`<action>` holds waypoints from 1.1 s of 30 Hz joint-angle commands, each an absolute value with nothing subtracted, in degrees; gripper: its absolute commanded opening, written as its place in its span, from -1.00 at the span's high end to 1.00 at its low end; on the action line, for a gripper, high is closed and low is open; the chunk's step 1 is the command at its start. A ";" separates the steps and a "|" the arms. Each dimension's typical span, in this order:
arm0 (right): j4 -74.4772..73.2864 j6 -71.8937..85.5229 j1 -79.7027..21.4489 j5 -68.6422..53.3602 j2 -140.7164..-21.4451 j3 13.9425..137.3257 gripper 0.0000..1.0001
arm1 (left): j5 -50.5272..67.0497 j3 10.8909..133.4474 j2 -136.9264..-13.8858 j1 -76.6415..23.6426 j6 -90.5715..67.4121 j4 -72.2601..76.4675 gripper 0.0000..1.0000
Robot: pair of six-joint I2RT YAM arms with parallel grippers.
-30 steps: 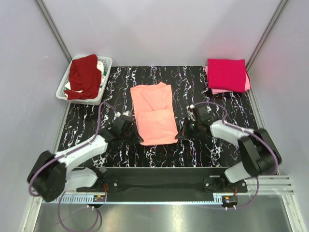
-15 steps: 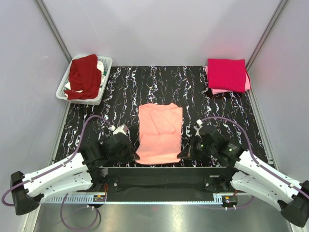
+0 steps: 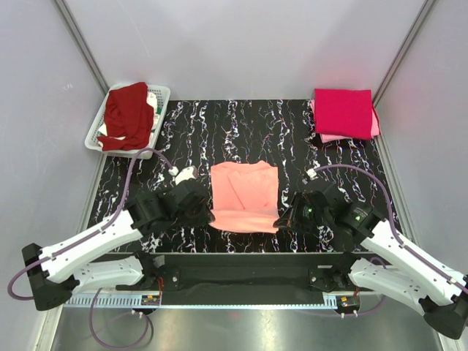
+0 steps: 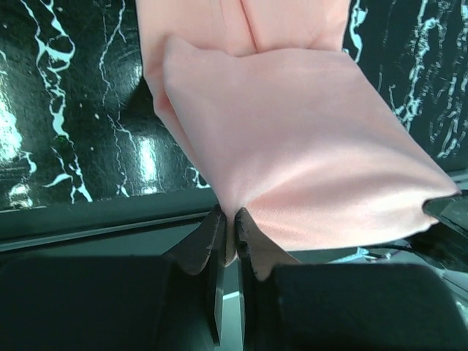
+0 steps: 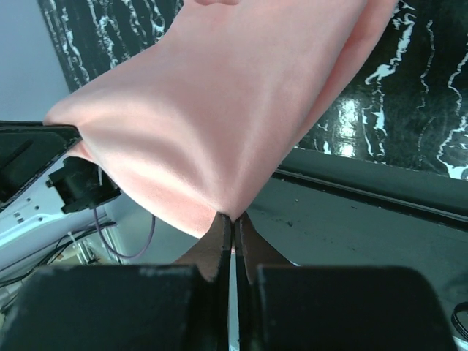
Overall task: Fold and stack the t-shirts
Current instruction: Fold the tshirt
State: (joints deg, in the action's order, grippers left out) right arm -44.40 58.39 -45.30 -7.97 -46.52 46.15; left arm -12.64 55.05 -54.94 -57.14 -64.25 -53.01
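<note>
The salmon-peach t-shirt (image 3: 245, 196) lies partly folded in the middle of the black marbled table, its near edge lifted. My left gripper (image 3: 207, 213) is shut on its near left corner, seen in the left wrist view (image 4: 228, 223) with the salmon-peach t-shirt (image 4: 292, 146) stretching away. My right gripper (image 3: 283, 217) is shut on the near right corner, seen in the right wrist view (image 5: 234, 219) under the salmon-peach t-shirt (image 5: 219, 110). A folded crimson-magenta t-shirt (image 3: 343, 112) lies on a light pink one (image 3: 376, 126) at the back right. A dark maroon-red t-shirt (image 3: 126, 115) fills the basket.
The white plastic basket (image 3: 161, 95) stands at the back left corner. Grey walls enclose the table on three sides. A black rail (image 3: 241, 274) runs along the table's near edge between the arm bases.
Both grippers pulled the shirt toward the near edge, then lifted its near edge, so the shirt now looks shorter.
</note>
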 commanded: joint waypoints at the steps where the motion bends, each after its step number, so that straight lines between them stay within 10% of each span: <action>1: -48.16 59.32 -45.44 -4.05 -47.46 49.48 1.00 | -13.72 58.62 -57.04 -55.12 -60.82 -54.23 0.74; 17: -50.36 64.51 -45.44 -11.79 -37.53 38.85 1.00 | -0.61 42.63 -49.31 -55.46 -65.65 -46.84 0.77; 33: -48.78 50.55 -38.16 -5.70 -57.56 55.54 1.00 | 1.84 58.35 -65.12 -42.91 -51.51 -47.37 0.79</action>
